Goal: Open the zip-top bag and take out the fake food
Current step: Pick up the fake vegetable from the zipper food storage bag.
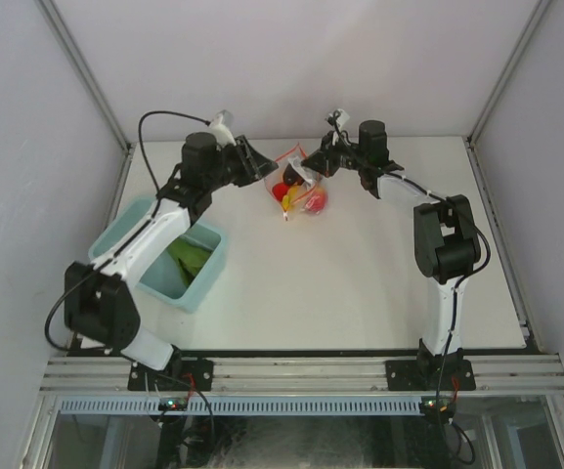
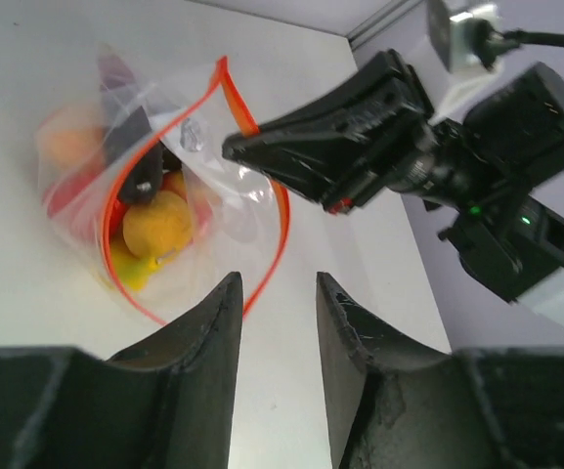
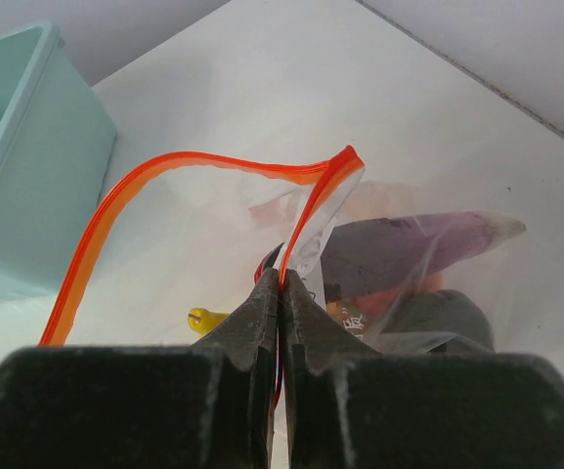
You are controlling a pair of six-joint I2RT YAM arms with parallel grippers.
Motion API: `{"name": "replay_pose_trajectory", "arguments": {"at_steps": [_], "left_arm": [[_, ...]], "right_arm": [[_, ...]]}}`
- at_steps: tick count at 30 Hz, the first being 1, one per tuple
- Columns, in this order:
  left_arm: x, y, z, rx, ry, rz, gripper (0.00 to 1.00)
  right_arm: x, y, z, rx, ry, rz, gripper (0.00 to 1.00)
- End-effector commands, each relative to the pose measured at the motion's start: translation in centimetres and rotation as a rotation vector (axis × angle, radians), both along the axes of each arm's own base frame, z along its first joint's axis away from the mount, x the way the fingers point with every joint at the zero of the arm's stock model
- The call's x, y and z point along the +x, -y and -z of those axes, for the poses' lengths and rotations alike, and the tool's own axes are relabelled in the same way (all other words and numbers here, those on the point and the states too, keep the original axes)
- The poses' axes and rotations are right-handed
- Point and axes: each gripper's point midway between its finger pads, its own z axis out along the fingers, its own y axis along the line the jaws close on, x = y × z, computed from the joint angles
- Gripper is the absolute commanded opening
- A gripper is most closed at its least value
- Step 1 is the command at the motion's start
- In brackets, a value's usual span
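While your right hand (image 3: 281,293) is clamped shut on one lip of the zip-top bag (image 2: 213,186), pinching the red-orange zip strip (image 3: 164,168), your left hand (image 2: 274,308) faces the bag's mouth with its jaws apart. You can see bare tabletop (image 1: 360,283) through the gap between those left fingers (image 2: 218,337). The strip's near curve runs just beside the tip of one of them; whether it touches, you cannot tell from these views.

The bag sits at the far middle of the tabletop, between your two hands, its mouth pulled into a wide loop. The fake food (image 1: 313,201) is inside it. An orange-peach fruit (image 2: 159,223) lies near the opening, with a yellow piece (image 2: 137,272) just below it against the strip. A dark purple piece (image 3: 409,244) sits deeper in, next to the right hand's fingers, and a red piece (image 1: 282,191) shows through the plastic.

Off to your left, a light blue bin (image 1: 208,276) sits on the tabletop under your left arm (image 1: 154,234), well apart from the bag, with a green piece (image 1: 189,256) lying in it.
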Motion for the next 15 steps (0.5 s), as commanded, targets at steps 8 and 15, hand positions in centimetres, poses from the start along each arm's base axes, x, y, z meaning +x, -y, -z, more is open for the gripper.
{"name": "replay_pose_trajectory", "arguments": {"at_steps": [8,15], "left_arm": [[6.0,5.7,2.6,0.062,0.067,0.049,0.3],[8.5,4.5,7.8,0.156,0.044,-0.056,0.28]], "right_arm": [[0.1,-0.9,-4.8,0.003,0.12,-0.026,0.0],[-0.2,-1.4,-5.0,-0.036,0.139,-0.02,0.0]]}}
